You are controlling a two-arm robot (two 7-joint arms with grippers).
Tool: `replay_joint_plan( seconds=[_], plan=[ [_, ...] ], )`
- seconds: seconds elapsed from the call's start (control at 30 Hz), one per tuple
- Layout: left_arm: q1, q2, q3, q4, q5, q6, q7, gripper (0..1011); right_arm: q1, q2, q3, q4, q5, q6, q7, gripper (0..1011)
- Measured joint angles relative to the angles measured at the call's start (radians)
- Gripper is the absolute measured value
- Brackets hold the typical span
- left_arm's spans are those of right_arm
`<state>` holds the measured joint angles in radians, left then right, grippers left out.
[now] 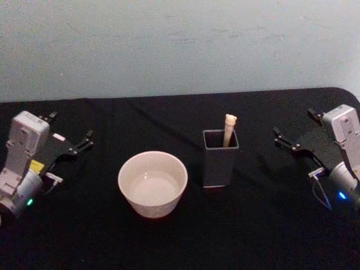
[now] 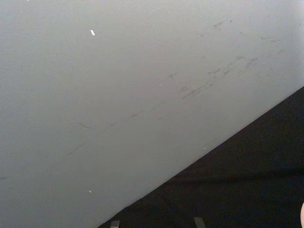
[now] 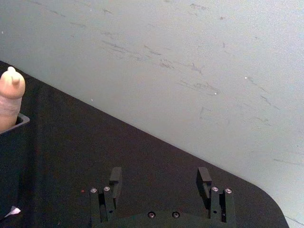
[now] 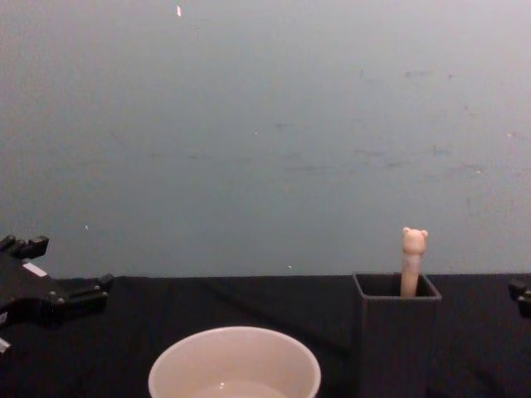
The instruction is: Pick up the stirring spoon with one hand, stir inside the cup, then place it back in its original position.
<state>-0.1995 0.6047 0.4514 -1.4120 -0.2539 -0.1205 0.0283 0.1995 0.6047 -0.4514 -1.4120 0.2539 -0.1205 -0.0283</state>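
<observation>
The stirring spoon (image 1: 229, 128) stands upright in the dark grey square holder (image 1: 218, 169), its beige bear-head handle (image 4: 413, 249) sticking out above the rim. The wide cream cup (image 1: 151, 209) sits just left of the holder (image 4: 397, 348) on the black table. My left gripper (image 1: 72, 125) rests open at the far left, well clear of the cup (image 4: 166, 371). My right gripper (image 1: 293, 122) is open at the far right, a short way from the holder. In the right wrist view its fingers (image 3: 115, 178) stand wide apart, with the spoon top (image 3: 10, 95) off to one side.
A black cloth covers the table (image 1: 169, 121), which ends at a pale grey-blue wall (image 1: 180, 45) close behind. The table's rounded far right corner (image 3: 266, 199) lies just beyond my right gripper. Bare cloth lies between each gripper and the two vessels.
</observation>
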Motion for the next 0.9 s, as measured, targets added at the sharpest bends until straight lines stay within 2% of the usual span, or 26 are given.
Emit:
replay_joint_plan(
  seconds=[0.9],
  plan=[
    [0.0, 0.0, 0.0, 0.0, 0.0, 0.0, 0.0, 1001, 0.0, 0.0, 0.0, 0.0, 0.0, 0.0, 0.0, 1002]
  ],
)
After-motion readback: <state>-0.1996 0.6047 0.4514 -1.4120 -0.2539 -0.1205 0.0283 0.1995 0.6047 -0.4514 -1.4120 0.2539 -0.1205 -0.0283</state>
